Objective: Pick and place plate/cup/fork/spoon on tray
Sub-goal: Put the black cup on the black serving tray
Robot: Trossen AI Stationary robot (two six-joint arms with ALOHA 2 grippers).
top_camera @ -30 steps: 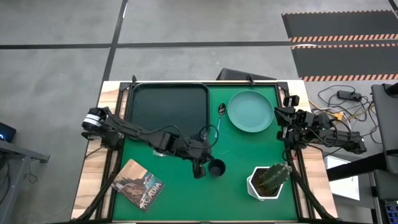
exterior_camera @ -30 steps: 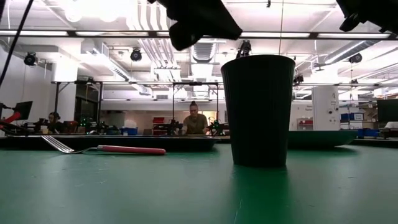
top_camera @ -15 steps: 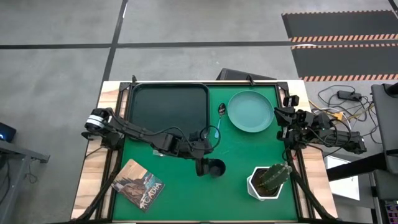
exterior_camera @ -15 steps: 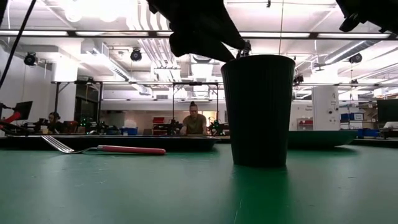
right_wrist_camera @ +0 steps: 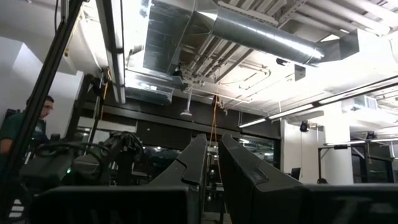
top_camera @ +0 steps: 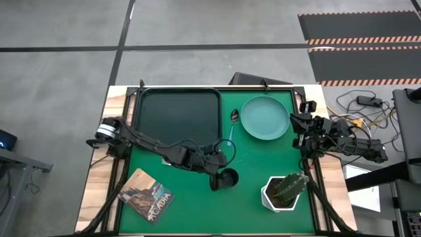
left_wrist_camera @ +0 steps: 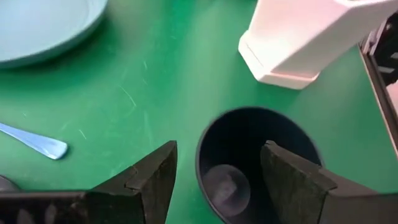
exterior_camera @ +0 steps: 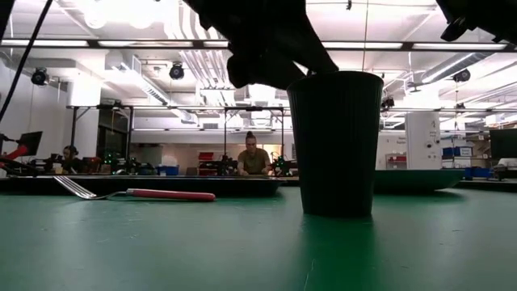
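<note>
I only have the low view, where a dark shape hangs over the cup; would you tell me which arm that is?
Observer: The left gripper, reaching across the mat from the table's left side.
Operator: Are its fingers around the cup?
Observer: Its fingers are open: one is outside the cup, the other over its mouth.
Operator: And the other arm?
Observer: The right gripper waits at the table's right edge beside the plate, shut.

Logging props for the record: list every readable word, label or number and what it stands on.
Card at the table's near-left corner: printed lettering along its lower edge, apparently "ACADIA".
Cup, plate, tray, white pot: no text visible.
Nothing else legible in any view.
</note>
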